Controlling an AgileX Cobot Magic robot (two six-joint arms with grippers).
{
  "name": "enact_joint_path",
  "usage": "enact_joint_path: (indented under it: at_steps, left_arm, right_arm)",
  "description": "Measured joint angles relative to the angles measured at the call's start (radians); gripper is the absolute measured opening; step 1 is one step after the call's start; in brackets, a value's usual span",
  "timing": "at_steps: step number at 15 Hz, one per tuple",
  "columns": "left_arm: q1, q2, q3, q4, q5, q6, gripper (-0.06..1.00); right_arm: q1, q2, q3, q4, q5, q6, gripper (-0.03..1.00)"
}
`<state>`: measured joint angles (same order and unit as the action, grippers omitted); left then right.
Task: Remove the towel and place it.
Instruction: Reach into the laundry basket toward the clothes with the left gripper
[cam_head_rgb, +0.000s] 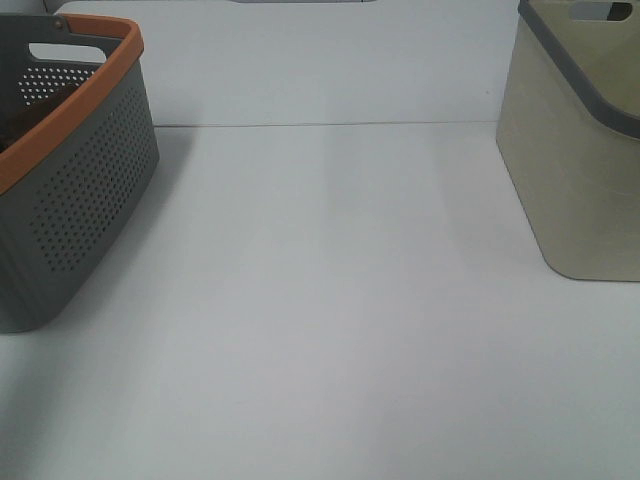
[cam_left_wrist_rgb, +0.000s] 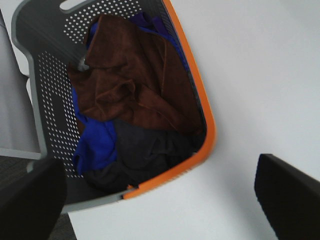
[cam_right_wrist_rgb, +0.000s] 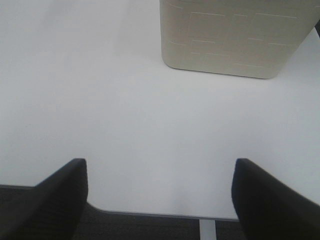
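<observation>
1. Two baskets stood on the white table (cam_head_rgb: 330, 300): a gray basket (cam_head_rgb: 70, 200) with an orange rim at the left, a beige basket (cam_head_rgb: 570, 170) at the right
2. The brown towel (cam_left_wrist_rgb: 135, 80) lay crumpled inside the gray basket, over a blue cloth (cam_left_wrist_rgb: 95, 142) and a dark cloth (cam_left_wrist_rgb: 145, 150)
3. The left gripper (cam_left_wrist_rgb: 160, 200) hung over that basket's corner, jaws wide apart and empty
4. The right gripper (cam_right_wrist_rgb: 160, 200) faced the beige basket, jaws spread wide, gripping nothing
</observation>
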<state>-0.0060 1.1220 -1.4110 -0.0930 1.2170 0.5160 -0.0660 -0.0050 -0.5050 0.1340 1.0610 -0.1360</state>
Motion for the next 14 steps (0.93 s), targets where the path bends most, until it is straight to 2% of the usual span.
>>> enact_joint_path:
  at_steps: [3, 5, 7, 8, 11, 14]
  left_arm:
    - [0.0, 0.206, -0.159, 0.084, 0.0, 0.091, 0.96]
    - [0.0, 0.305, -0.208, 0.131, -0.002, 0.251, 0.95]
    - [0.007, 0.394, -0.215, 0.159, -0.002, 0.465, 0.95]
    - [0.019, 0.431, -0.215, 0.168, -0.002, 0.522, 0.95]
    - [0.048, 0.52, -0.215, 0.212, -0.013, 0.582, 0.94]
    - [0.049, 0.582, -0.215, 0.222, -0.157, 0.619, 0.93]
  right_arm:
    - [0.0, 0.0, 0.0, 0.0, 0.0, 0.0, 0.78]
    - [0.0, 0.0, 0.0, 0.0, 0.0, 0.0, 0.78]
    - [0.0, 0.0, 0.0, 0.0, 0.0, 0.0, 0.78]
    - [0.0, 0.0, 0.0, 0.0, 0.0, 0.0, 0.78]
    - [0.0, 0.0, 0.0, 0.0, 0.0, 0.0, 0.78]
    - [0.0, 0.0, 0.0, 0.0, 0.0, 0.0, 0.78]
